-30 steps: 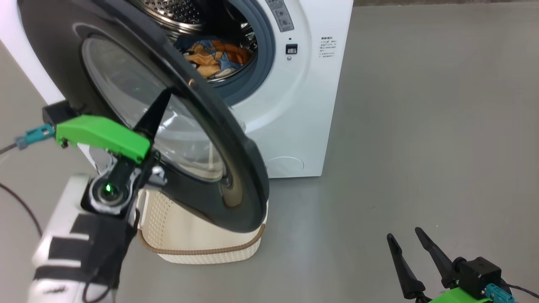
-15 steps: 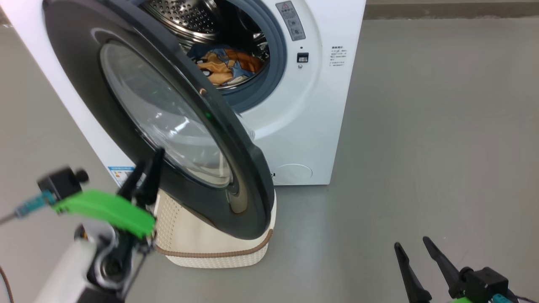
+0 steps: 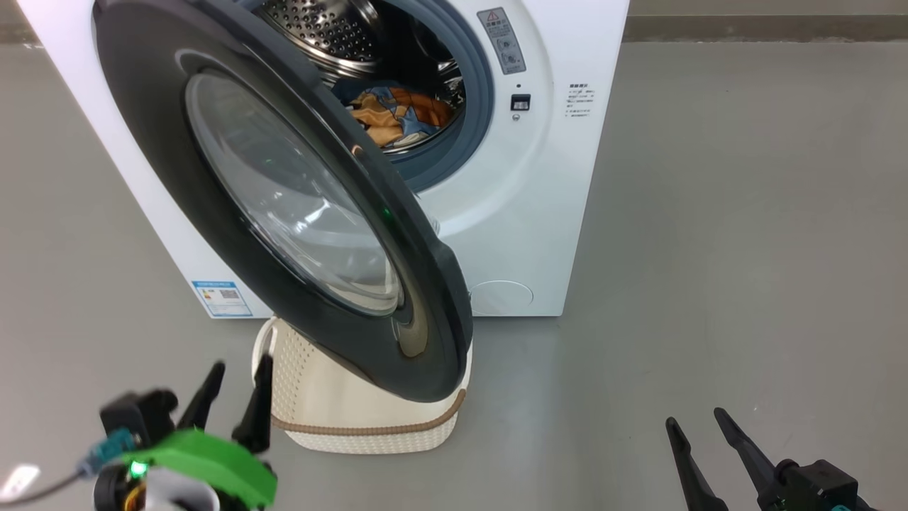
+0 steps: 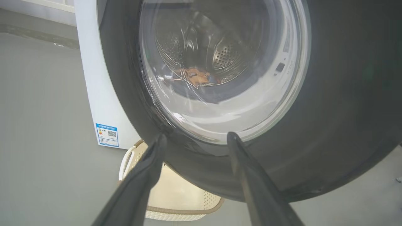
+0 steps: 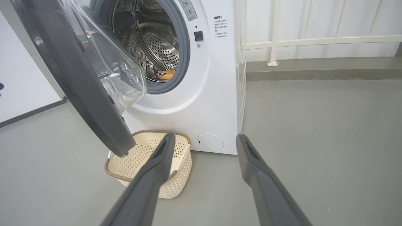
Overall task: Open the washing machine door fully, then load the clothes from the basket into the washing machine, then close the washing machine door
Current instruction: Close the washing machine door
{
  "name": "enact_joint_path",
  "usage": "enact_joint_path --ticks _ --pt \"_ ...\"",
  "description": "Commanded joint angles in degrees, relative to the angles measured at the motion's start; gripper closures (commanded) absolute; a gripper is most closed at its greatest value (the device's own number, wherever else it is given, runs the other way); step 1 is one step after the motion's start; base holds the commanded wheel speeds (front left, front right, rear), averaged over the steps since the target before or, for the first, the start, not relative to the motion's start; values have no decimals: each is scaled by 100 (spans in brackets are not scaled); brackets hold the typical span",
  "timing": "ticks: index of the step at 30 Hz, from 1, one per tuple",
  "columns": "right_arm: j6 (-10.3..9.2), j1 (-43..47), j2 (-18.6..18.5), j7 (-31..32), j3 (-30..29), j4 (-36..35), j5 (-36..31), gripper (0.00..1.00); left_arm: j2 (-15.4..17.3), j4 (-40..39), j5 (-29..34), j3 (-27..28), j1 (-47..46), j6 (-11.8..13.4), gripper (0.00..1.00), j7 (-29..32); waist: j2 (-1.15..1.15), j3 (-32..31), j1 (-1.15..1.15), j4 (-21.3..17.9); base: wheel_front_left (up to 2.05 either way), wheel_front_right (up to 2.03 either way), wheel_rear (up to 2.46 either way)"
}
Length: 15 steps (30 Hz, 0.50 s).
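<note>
Head view: the washing machine door [image 3: 284,213] stands part open, swung out across centre-left of frame. Its lower rim overhangs the basket [image 3: 369,426], which sits on the grey floor [image 3: 709,248] at lower centre.

The washing machine [image 3: 539,213] stands at upper centre. The clothes [image 3: 397,117], orange and blue, lie low in the drum, seen past the door's upper edge. There is a blue label [image 3: 221,298] at the cabinet's lower left corner.

Your left gripper [image 3: 241,363] is at lower left, fingers spread wide and gripping nothing. Its tips are near the basket's left side and clear of the door. In your left wrist view the two fingers frame the door's lower rim.

Your right gripper [image 3: 694,416] is at lower right, fingers likewise parted and holding nothing, well apart from machine and basket.
</note>
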Motion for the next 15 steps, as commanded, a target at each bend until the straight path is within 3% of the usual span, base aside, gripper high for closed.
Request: enact_joint_path --ticks 1,3,15 --pt "9 -80 -68 -69 117 -159 -63 0 124 -72 172 267 -28 55 0 -68 0 -1 0 -16 0 0 0" --pt "9 -84 -69 -69 101 -174 -65 0 -59 -158 728 504 240 235 0 -75 0 13 0 -24 0 0 0" --pt "9 -106 -57 -69 52 -203 -57 0 -852 -617 2703 1487 1109 409 0 -78 0 69 0 -24 0 0 0"
